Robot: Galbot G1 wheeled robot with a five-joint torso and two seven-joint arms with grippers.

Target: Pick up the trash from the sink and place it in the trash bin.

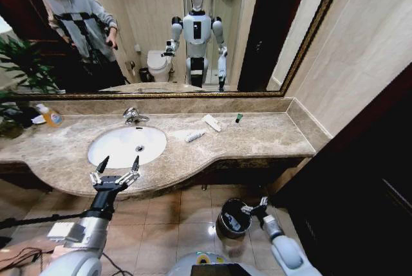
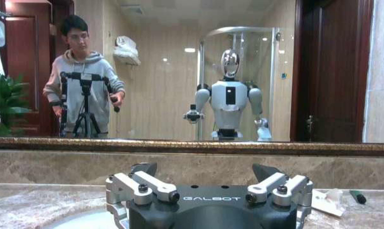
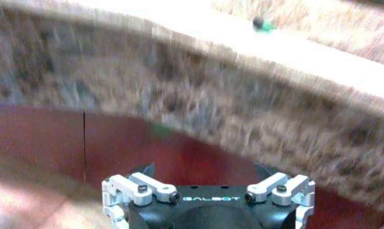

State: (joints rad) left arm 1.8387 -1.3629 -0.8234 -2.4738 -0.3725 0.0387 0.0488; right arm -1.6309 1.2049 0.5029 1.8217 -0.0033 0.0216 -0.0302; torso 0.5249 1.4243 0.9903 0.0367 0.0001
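The white oval sink (image 1: 116, 150) sits in the marble counter under a chrome faucet (image 1: 134, 116). Trash lies on the counter to its right: a small white tube (image 1: 195, 136), a flat white packet (image 1: 212, 122) and a green-capped piece (image 1: 238, 118). My left gripper (image 1: 116, 172) hangs open at the counter's front edge, just before the basin, holding nothing. The left wrist view has the left gripper (image 2: 205, 169) facing the mirror, with the packet (image 2: 325, 200) off to one side. The dark trash bin (image 1: 225, 230) stands on the floor below. My right gripper (image 1: 253, 210) is open over its rim, and something white lies inside.
An orange-yellow soap bottle (image 1: 50, 116) stands at the counter's far left beside a green plant (image 1: 22, 70). A large mirror (image 1: 193, 31) backs the counter. A dark door panel (image 1: 367, 179) closes off the right side. Tiled floor lies open around the bin.
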